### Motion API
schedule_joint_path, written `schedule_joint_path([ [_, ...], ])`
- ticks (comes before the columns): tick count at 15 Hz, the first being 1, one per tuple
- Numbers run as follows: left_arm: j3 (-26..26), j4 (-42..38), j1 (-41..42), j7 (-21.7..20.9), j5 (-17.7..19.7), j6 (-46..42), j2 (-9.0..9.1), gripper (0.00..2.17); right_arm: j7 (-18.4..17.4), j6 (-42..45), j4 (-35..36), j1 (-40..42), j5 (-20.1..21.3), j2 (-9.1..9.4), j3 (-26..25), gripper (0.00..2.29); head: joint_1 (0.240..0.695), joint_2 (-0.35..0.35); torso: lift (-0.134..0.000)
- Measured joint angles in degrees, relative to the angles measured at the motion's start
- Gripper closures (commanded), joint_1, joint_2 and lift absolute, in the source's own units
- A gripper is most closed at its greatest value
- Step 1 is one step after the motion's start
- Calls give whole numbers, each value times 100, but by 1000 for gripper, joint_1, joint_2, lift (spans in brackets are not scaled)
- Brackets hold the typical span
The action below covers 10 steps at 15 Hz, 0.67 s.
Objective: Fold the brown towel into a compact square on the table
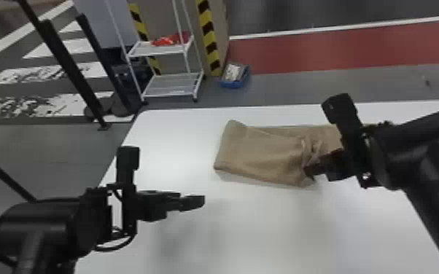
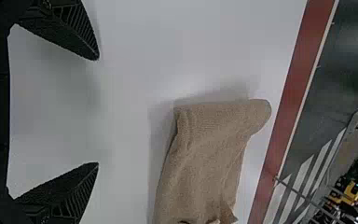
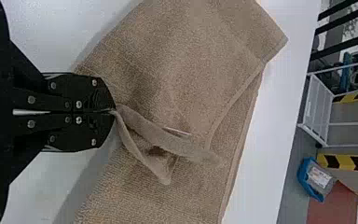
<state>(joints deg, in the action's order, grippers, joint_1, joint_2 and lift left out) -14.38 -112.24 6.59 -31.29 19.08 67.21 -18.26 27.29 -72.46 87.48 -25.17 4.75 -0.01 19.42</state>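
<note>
Nearest is the left claw (image 1: 191, 199), in front of the brown towel (image 1: 262, 155) and off to its left, apart from it and over the white surface (image 1: 259, 233). Its fingers are spread wide and hold nothing. The right claw (image 1: 313, 171) is at the towel's near side, toward its right end, closed on a pinch of cloth.

The towel lies lengthwise from left to right on the surface, folded into a long strip, with its left end fairly straight and its right part rumpled. The right arm (image 1: 404, 153) comes in from the towel's right and covers part of its right end in the head view.

Beyond the towel, past the surface's far edge, a blue bin (image 1: 234, 84) sits on the floor. Left of the bin, also behind the towel, are a white wheeled rack (image 1: 173, 91) with red items (image 1: 166, 40) on its upper shelf and yellow-and-black striped edging (image 1: 209, 40). Black posts (image 1: 65, 65) stand farther left. A red floor strip (image 1: 346, 47) runs behind the towel and to its right.

The left wrist view shows the gap between the spread fingers face on. The right wrist view adds the closed fingertips, the towel's stitched hem and a raised, twisted fold leading from the pinch, details the head view leaves unclear.
</note>
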Motion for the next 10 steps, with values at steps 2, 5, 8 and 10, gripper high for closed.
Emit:
schedule_joint_path([
  [2,-32,8,0,0,58,-24,-44,76,104,315,142,9,-94,0,-134,1652,695,277,-128],
  [5,-78,9,-17,0,122,-56,-109,76,339,437,490,-32,-370,1,-464,1649,695,284,-128],
  [8,-125,-31,-41,0,220,-49,-191,76,477,433,623,-55,-648,1,-914,1649,695,275,-128],
  [10,-159,-120,-44,0,280,-36,-235,76,549,444,642,-74,-670,1,-1160,1652,695,264,-128],
])
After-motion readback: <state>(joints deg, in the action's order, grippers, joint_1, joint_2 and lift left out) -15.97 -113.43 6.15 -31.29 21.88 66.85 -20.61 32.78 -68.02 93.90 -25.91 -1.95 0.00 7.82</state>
